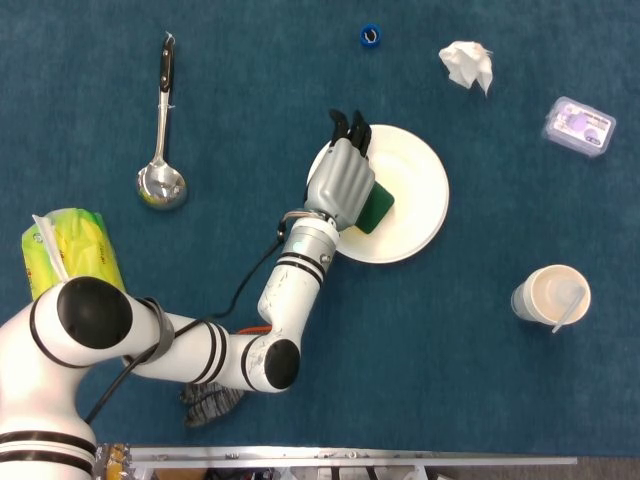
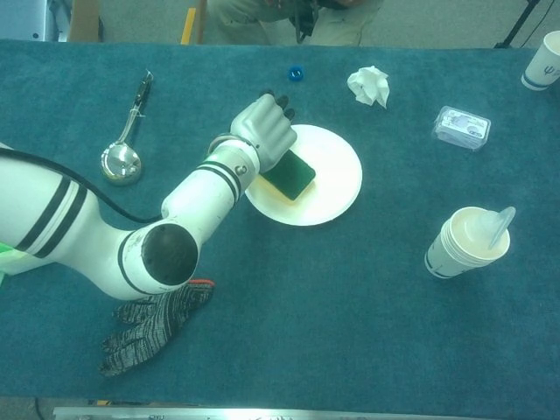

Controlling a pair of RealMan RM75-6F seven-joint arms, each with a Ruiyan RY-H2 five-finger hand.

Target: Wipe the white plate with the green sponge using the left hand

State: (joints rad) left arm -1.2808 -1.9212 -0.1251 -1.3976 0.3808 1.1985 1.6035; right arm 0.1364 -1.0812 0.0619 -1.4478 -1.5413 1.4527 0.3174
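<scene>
The white plate (image 1: 412, 195) (image 2: 328, 175) lies in the middle of the blue cloth. My left hand (image 1: 342, 180) (image 2: 262, 129) is over the plate's left part and grips the green sponge (image 1: 378, 209) (image 2: 290, 175), which lies flat on the plate. The hand covers most of the sponge in the head view. My right hand shows in neither view.
A ladle (image 1: 161, 150) lies at the far left and a grey glove (image 2: 149, 322) near the front edge. A cup with a spoon (image 1: 551, 296), a small plastic box (image 1: 578, 127), a crumpled tissue (image 1: 467, 64) and a blue cap (image 1: 370, 36) surround the plate. A green packet (image 1: 70, 250) sits at left.
</scene>
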